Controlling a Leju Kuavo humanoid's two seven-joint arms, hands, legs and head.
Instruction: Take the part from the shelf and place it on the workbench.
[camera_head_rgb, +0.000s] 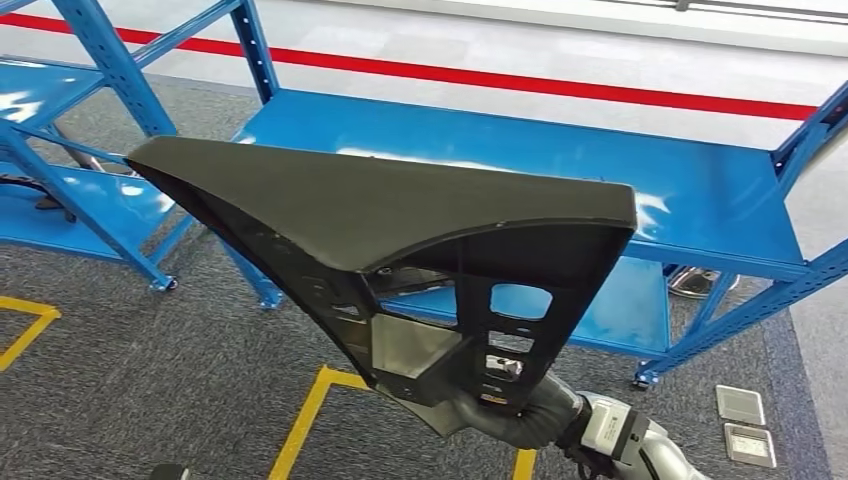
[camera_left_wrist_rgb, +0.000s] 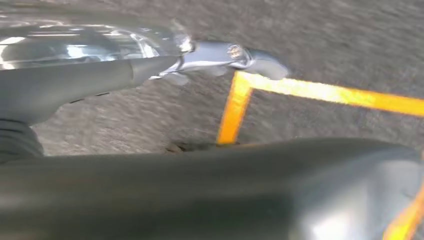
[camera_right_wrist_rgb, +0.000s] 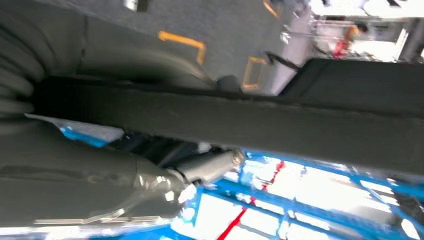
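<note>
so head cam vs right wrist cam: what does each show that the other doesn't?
Head view alone: the whole black wedge-shaped part above the blue shelf, the red floor line, and two square floor plates.

Right wrist view alone: the right hand wrapped around the part's thick edge, thumb underneath.

Both: the part, blue shelving, grey carpet with yellow tape.

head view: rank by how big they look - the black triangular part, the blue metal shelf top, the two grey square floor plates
1. Black triangular part and blue metal shelf top: unsure, since the part is nearer the camera.
2. Grey square floor plates: smallest; the two look alike.
</note>
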